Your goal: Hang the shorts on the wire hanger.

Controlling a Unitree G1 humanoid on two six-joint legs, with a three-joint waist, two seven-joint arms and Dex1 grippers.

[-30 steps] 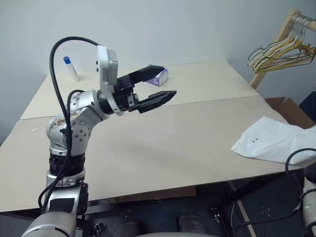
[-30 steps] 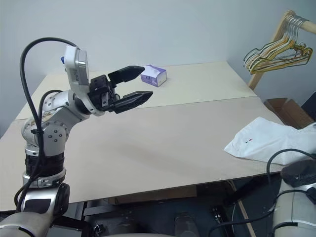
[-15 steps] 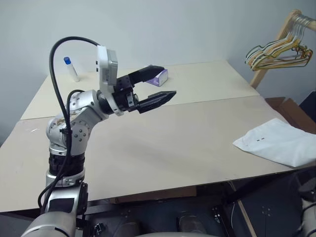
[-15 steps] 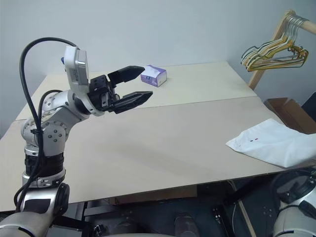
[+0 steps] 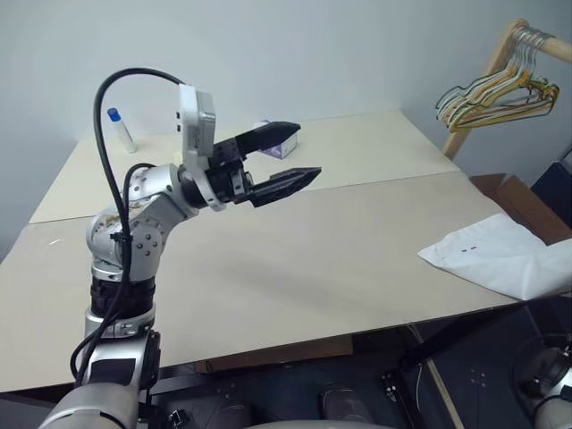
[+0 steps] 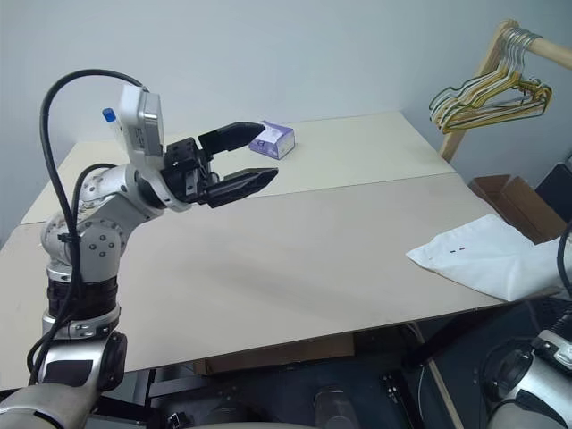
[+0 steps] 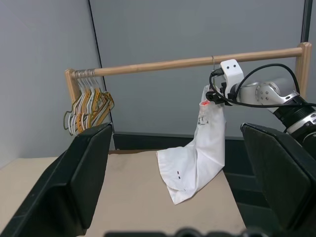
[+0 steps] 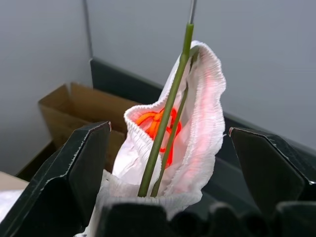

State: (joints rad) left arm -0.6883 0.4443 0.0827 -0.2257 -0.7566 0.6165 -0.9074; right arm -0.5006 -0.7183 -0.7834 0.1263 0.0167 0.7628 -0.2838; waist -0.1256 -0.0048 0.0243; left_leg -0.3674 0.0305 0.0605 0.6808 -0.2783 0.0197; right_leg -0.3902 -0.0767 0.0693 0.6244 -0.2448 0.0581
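The white shorts (image 7: 197,158) hang by their gathered waistband (image 8: 205,103) from the thin wire hanger (image 8: 168,106). The hanger's hook (image 7: 213,60) sits on a wooden rail (image 7: 163,64). The shorts' lower end drapes onto the table's right edge (image 5: 500,259), with two tiny dark marks near the hem. My right gripper (image 8: 169,128) is open at the waistband, a finger on each side of cloth and wire; a pink-red patch shows inside. In the left wrist view the same gripper (image 7: 216,96) is at the shorts' top. My left gripper (image 5: 307,150) is open and empty, held above the table.
A bunch of yellow, green and dark hangers (image 5: 487,89) hangs at the rail's end (image 7: 88,101). A purple box (image 6: 273,138) and a blue-capped white tube (image 5: 121,130) stand at the table's far side. A cardboard box (image 5: 514,197) sits on the floor past the right edge.
My right arm and its cable have moved in the lower right corner of the eye views. The shorts on the table have shifted. The camera has shifted slightly; the left arm has not moved.
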